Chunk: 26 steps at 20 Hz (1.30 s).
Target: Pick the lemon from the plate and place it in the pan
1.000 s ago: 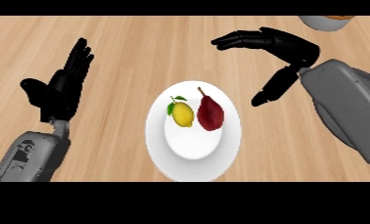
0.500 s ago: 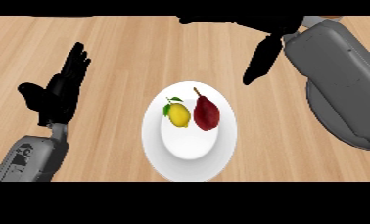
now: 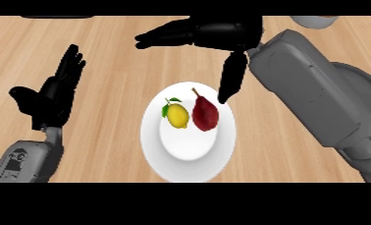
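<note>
- A wooden counter [image 3: 109, 37] holds a white plate [image 3: 190, 162].
- The lemon [image 3: 177, 115] lies on the plate, just beside a dark red pear [image 3: 205, 114].
- The right hand [image 3: 210, 32] hangs above the plate, fingers straight, thumb pointing down, holding nothing.
- The left hand [image 3: 54, 94] rests open left of the plate.
- A grey thing [image 3: 313, 20] is cut off at the top right corner.

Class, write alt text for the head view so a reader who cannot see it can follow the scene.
The robot's open right hand hovers above a white plate holding a yellow lemon and a dark red pear side by side on a wooden counter. Its left hand rests open at the view's left.
</note>
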Available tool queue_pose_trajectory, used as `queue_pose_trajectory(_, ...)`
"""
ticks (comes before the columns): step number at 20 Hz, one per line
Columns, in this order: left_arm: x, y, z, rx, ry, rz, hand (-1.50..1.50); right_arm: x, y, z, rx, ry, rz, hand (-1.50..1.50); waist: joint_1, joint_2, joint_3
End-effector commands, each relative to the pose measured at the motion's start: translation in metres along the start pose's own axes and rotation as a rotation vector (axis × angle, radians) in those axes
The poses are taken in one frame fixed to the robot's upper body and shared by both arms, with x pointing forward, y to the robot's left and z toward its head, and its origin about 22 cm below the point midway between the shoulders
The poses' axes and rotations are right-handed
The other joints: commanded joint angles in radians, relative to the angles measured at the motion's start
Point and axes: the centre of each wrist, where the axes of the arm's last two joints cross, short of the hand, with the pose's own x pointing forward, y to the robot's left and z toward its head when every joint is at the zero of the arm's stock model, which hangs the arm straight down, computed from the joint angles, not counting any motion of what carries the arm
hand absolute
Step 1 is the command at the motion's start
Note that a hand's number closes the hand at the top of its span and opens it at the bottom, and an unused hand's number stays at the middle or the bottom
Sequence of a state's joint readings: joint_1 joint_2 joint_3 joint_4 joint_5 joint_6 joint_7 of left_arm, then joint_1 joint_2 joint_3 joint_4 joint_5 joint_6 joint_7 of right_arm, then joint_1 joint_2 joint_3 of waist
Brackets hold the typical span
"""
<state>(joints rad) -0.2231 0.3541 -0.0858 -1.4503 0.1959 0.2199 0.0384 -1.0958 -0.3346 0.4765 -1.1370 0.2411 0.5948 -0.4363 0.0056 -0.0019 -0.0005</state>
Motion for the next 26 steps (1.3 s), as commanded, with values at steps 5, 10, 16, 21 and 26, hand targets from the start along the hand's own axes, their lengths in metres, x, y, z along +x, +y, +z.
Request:
queue_pose_trajectory(5,-0.005,0.012,0.003,0.013,0.004,0.008,0.00,0.026,0.023,-0.003,0.070,0.002,0.010,-1.50,-0.006,-0.001,0.000)
queue_pose_trajectory(10,-0.006,0.006,0.007,0.011,0.005,0.011,0.00,0.024,0.054,-0.016,0.092,0.105,-0.002,-1.50,-0.003,0.000,0.000)
queue_pose_trajectory(16,-0.003,-0.014,0.002,0.005,-0.009,0.004,0.00,0.016,0.059,-0.024,0.091,0.187,0.057,-1.50,-0.003,0.000,0.000)
queue_pose_trajectory(21,0.000,-0.014,-0.008,-0.022,0.003,0.008,0.00,-0.014,0.073,-0.041,0.150,0.215,0.064,-1.50,0.007,0.005,0.000)
queue_pose_trajectory(26,-0.015,-0.013,-0.008,0.011,-0.016,-0.007,0.00,-0.024,0.094,-0.032,0.218,0.190,0.046,-1.50,-0.002,0.004,0.000)
